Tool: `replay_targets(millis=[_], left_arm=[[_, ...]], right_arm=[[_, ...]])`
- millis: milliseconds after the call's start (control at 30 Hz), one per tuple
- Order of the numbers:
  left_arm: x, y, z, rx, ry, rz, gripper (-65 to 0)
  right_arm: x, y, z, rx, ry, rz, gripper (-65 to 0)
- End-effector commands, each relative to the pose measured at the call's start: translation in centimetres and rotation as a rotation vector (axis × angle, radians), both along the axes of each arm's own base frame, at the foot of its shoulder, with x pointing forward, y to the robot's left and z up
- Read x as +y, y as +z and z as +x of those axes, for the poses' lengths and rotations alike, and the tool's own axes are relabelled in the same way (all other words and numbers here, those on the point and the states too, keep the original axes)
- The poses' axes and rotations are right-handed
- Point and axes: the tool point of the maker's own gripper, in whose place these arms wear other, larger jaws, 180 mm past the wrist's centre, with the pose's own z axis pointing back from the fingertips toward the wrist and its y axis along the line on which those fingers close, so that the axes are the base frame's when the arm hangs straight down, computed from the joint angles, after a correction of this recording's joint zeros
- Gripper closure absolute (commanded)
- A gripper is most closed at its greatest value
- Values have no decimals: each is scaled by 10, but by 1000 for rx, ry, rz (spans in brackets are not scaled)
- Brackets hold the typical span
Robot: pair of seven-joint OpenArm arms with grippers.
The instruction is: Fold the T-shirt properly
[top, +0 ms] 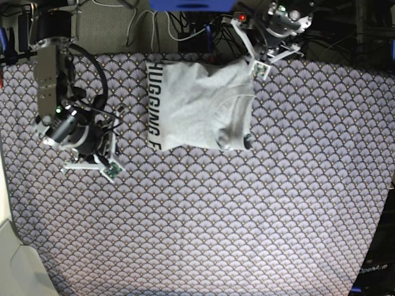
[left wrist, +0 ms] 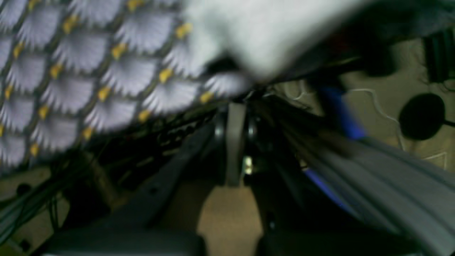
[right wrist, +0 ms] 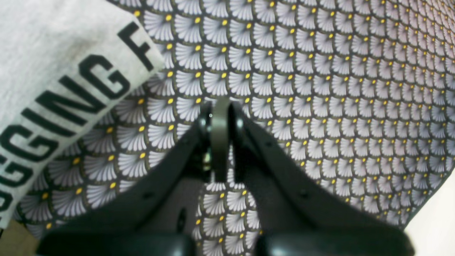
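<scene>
The T-shirt lies folded into a rough rectangle on the tablecloth, near the far edge of the table in the base view. Black block lettering runs along its edge on that view's left. A sleeve or folded flap overlaps the body on the opposite side, with a dark opening at its lower corner.

The left gripper sits at the far corner of the T-shirt, on the base view's right, with its arm reaching in from beyond the table edge. The left wrist view is heavily blurred. It shows the left gripper with its jaws brought together, pale T-shirt fabric just ahead of the tips, and the tablecloth edge with floor and cables beyond. Whether the tips touch the fabric cannot be told.

The right gripper is on the base view's left, well apart from the T-shirt, with its arm angled down over the tablecloth. The right wrist view shows the right gripper with jaws together and nothing between them, above the bare tablecloth. The lettered edge of the T-shirt appears in that view's upper left corner. The letters are readable there, not in the left wrist view.
</scene>
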Motion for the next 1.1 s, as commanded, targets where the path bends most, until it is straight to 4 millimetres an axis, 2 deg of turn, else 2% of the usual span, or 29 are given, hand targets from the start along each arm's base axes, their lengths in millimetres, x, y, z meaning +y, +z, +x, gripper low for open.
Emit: replay_targets(millis=[0, 367, 600, 833, 933, 1067], left_arm=[[0, 7, 6, -31, 2, -5, -4], [-24, 17, 37, -91, 29, -64, -4], [-13, -4, 34, -44, 38, -20, -4], [-9, -6, 33, -43, 36, -3, -4], [-1, -15, 33, -25, 48, 22, -4], [9, -31, 47, -14, 66, 60, -4]], right_arm=[[1, 11, 7, -40, 12, 9, 0], [1, 1, -4, -8, 10, 9, 0], [-1, -1, -7, 1, 8, 6, 0], [-1, 0, -6, -2, 8, 6, 0], [0, 1, -4, -7, 8, 8, 0], [2, 1, -4, -8, 13, 12, 0]])
